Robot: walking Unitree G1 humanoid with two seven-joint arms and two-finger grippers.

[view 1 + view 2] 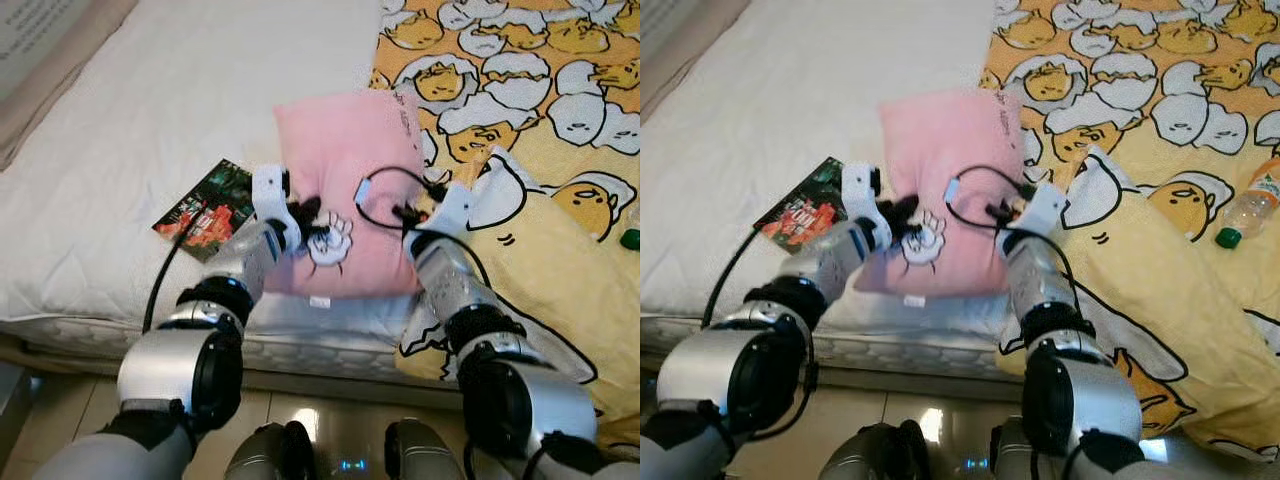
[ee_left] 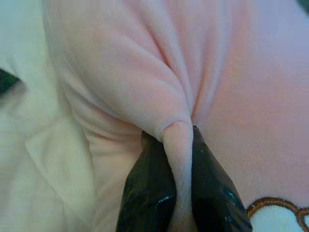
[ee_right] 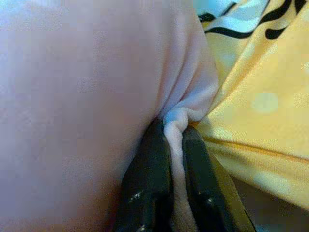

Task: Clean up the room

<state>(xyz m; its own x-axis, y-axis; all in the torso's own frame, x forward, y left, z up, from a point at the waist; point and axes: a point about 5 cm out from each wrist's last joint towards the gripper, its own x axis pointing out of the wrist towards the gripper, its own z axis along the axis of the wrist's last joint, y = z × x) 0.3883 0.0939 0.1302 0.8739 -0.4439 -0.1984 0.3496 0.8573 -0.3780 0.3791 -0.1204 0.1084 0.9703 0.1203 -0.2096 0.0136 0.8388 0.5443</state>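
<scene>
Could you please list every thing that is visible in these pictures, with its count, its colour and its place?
pillow: one, pink with a white cartoon figure, on the bed near its front edge, pinched at both sides by the grippers.
book: one, dark cover with red and green, on the white sheet to the left of the pillow.
blanket: one, yellow with a white and yellow egg cartoon print, on the right side of the bed.
bottle: one, clear plastic with a green cap, lying on the blanket at the right.
bed sheet: one, white, on the mattress.
left gripper: black fingers, shut on a fold of the pillow.
right gripper: black fingers, shut on the pillow's edge beside the blanket.
</scene>
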